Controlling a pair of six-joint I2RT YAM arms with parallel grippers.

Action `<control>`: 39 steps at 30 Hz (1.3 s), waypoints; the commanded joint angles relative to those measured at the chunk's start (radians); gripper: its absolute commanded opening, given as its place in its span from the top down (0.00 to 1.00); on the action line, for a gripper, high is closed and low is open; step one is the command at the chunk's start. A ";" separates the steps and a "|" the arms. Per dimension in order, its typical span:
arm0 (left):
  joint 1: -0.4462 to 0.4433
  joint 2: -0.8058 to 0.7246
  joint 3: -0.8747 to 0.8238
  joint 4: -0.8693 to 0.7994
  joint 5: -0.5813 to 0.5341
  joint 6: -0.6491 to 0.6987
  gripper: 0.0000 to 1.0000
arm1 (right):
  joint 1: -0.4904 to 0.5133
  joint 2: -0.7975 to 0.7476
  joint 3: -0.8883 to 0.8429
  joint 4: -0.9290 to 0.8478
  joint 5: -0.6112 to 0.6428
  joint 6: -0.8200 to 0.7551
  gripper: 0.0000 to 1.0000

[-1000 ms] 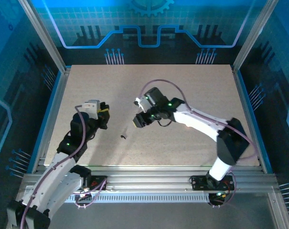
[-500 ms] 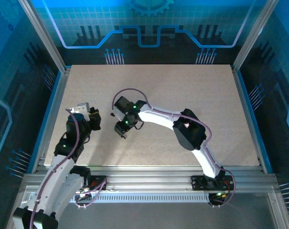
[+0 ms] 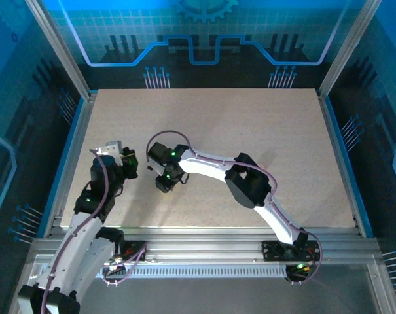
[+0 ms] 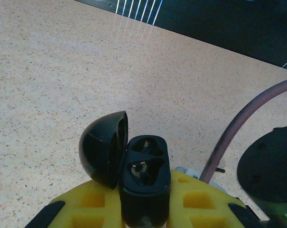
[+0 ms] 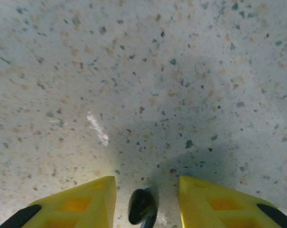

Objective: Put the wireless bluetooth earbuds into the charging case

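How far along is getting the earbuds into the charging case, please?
Done: the left gripper holds the charging case, lid open, sockets apparently empty. In hand: the right gripper straddles a black earbud on the table, jaws open. Left: gripping and seating it.

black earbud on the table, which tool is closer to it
Right. The right tool brackets the black earbud, a finger on each side; the left tool sits apart, gripping the charging case.

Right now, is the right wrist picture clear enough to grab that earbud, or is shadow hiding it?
Right wrist: earbud between the fingers slightly soft, in shadow, yet distinct against the pale table. Left wrist: charging case sharp, evenly lit.
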 commanded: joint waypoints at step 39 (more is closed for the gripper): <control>-0.219 0.190 -0.112 0.546 0.281 0.159 0.97 | -0.140 -0.704 -0.630 0.377 0.072 0.132 0.91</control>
